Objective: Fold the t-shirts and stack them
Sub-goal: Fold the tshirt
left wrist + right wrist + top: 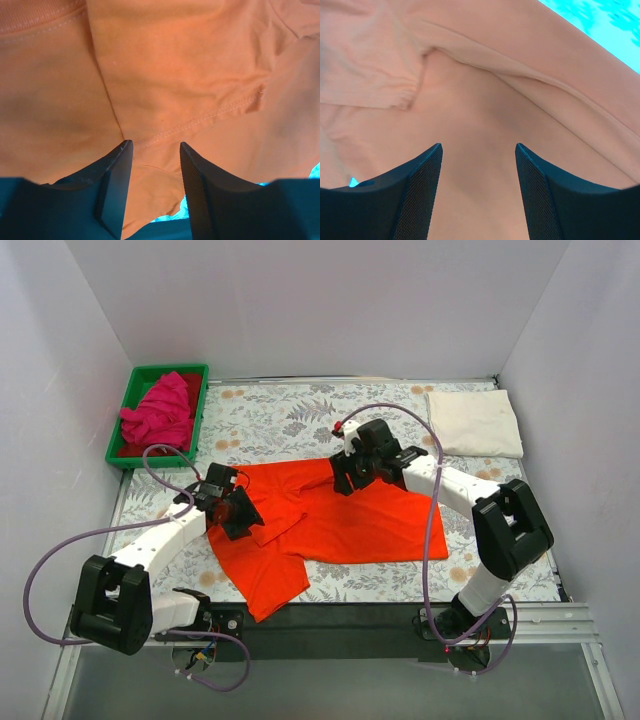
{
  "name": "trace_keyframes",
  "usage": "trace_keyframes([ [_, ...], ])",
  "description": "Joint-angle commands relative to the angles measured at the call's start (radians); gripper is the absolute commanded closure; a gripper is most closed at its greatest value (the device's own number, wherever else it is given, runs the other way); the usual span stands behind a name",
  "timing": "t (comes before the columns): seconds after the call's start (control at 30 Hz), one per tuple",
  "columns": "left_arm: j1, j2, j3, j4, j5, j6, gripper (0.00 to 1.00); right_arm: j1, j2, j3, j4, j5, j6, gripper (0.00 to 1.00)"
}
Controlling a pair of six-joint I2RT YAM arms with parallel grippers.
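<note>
The orange-red t-shirt (340,525) lies spread on the floral cloth at the centre, with one part hanging toward the front edge. My left gripper (238,512) is over the shirt's left side. In the left wrist view it (155,143) is open, and its fingers straddle a seam and a loose fold of orange fabric (165,75). My right gripper (349,478) is over the shirt's back edge. In the right wrist view it (479,146) is open just above the fabric (470,100). The cream-white t-shirt (475,422) lies folded at the back right. The magenta-pink t-shirt (160,410) is bunched in the tray.
The green plastic tray (170,370) stands at the back left corner. The grey floral-print cloth (290,415) covers the table. White walls close in the left, back and right sides. Purple cables loop off both arms.
</note>
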Motion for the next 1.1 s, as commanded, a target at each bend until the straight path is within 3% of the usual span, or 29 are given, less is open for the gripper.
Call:
trace_keyframes([
  [0.0, -0.011, 0.000, -0.020, 0.012, -0.039, -0.085, 0.60, -0.033, -0.058, -0.024, -0.002, 0.022, 0.027, 0.44],
  [0.3, -0.021, 0.032, -0.072, 0.023, 0.020, -0.128, 0.71, -0.108, -0.092, -0.075, 0.006, 0.074, 0.067, 0.44],
  [0.43, -0.037, 0.014, -0.115, 0.035, 0.079, -0.139, 0.72, -0.218, -0.108, -0.081, 0.032, 0.105, 0.125, 0.45],
  [0.53, -0.038, 0.017, -0.106, 0.020, 0.097, -0.124, 0.73, -0.301, -0.100, -0.084, 0.078, 0.039, 0.146, 0.45],
  [0.7, -0.031, 0.032, 0.064, -0.020, 0.008, -0.072, 0.73, -0.314, 0.004, 0.005, 0.081, -0.080, 0.105, 0.51],
  [0.83, -0.019, 0.123, 0.228, -0.040, -0.099, 0.017, 0.64, -0.283, 0.089, 0.096, 0.084, -0.087, 0.104, 0.56],
  [1.07, 0.134, 0.310, 0.411, 0.056, -0.206, 0.189, 0.57, -0.214, 0.251, 0.236, 0.072, -0.071, 0.110, 0.58],
])
